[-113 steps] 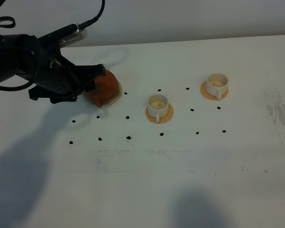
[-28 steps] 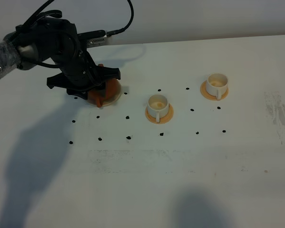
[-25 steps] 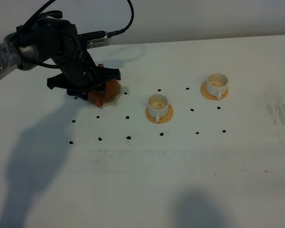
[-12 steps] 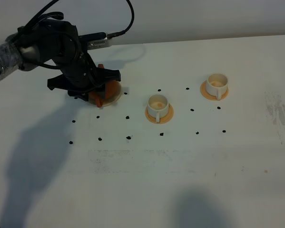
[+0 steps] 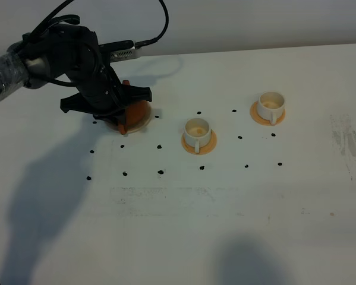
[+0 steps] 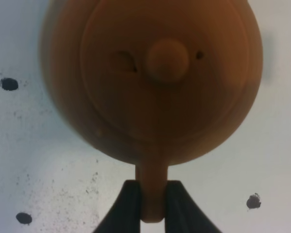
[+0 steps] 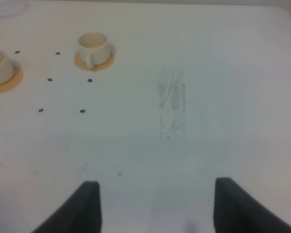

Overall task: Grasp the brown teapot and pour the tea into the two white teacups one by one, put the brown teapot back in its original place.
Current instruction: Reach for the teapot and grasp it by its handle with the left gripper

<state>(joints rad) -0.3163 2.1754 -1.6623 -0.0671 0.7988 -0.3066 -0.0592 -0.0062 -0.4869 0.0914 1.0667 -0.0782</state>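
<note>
Reddish-brown teapot (image 6: pixel 155 77), white teacups (image 5: pixel 197 132), black-dotted white table (image 5: pixel 225 225).

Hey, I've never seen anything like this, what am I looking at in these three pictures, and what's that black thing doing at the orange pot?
This is a robot with two arms, each ending in a two-fingered hand. The wide picture is from a camera high above the white table; the other two are from cameras on the wrists. The left hand grips the handle of the brown teapot, which sits on a cream saucer. The right hand is open and holds nothing. The nearer teacup and the farther teacup stand on orange coasters.
</note>
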